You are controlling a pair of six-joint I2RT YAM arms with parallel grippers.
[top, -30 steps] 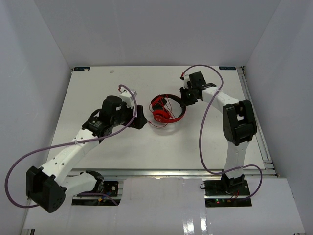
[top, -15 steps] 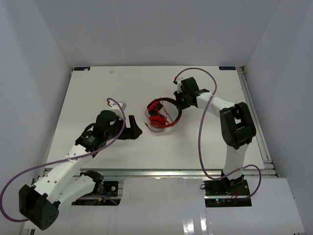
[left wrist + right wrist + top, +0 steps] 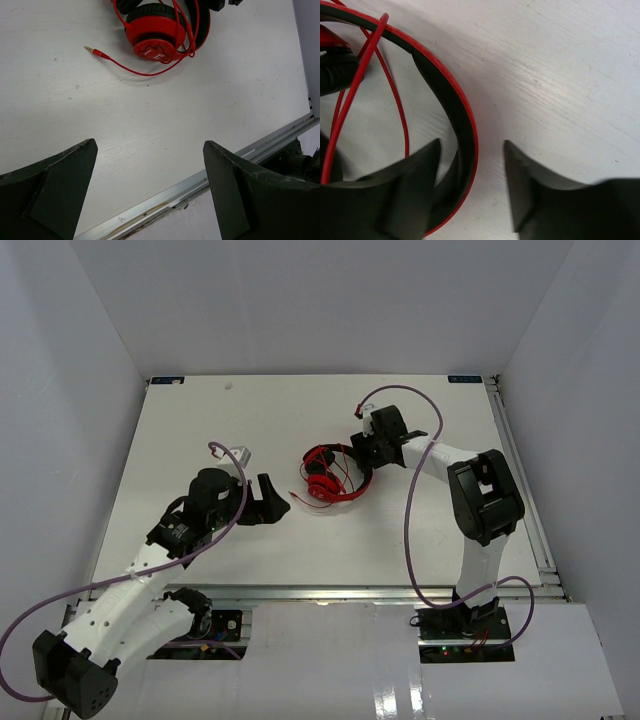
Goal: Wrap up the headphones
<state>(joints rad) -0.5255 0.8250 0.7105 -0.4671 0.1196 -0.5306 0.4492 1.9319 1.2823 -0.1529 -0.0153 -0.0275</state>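
headphones (image 3: 330, 478) mid-table, 2 o'clock of left gripper (image 3: 270, 502) | left gripper gaping, empty | right gripper (image 3: 364, 454) parted astride headband (image 3: 465, 120), not clamping | risk: snagging loose cord (image 3: 145, 75) on withdrawal, undoing loops

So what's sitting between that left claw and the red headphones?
Only bare white table, in the left wrist view. The open left gripper hangs short of the headphones; their cord's plug lies off to the side.
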